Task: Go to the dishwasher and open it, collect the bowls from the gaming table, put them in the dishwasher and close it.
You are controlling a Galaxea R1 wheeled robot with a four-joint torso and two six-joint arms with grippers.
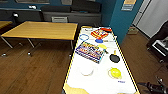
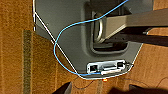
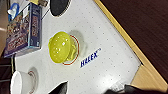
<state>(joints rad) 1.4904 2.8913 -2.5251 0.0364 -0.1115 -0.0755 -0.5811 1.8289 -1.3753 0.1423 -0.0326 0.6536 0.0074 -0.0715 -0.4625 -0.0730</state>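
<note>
We face the white-topped gaming table (image 1: 100,77). Left to right on it: a white bowl (image 1: 86,70) at about 7 o'clock from the colourful game box (image 1: 90,51), then a yellow bowl (image 1: 114,72) at 5 o'clock from the box, below a black paddle (image 1: 114,58). Both grippers' jaws are open and hold nothing.

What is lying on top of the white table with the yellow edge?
On the white table: a white bowl, a yellow perforated bowl, a black round paddle, a colourful game box. The surface beneath them is bare.
</note>
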